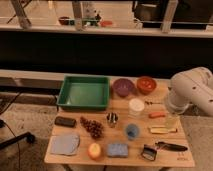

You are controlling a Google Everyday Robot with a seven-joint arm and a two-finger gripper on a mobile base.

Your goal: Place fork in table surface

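The fork (152,102) is a thin dark utensil lying flat on the light brown table surface (100,159), at the back right, between the orange bowl (146,84) and the orange carrot (157,114). My white arm (192,90) comes in from the right. The gripper (172,119) hangs over the table's right edge, just right of the carrot and a little in front and to the right of the fork. It holds nothing that I can see.
A green bin (84,92) stands at the back left, with a purple bowl (123,86) beside it. A white cup (136,107), blue cup (131,131), metal cup (112,118), grapes (91,126), yellowish bar (162,130), black-handled tool (172,146), sponge (117,149), apple (94,150) and cloth (65,144) lie around.
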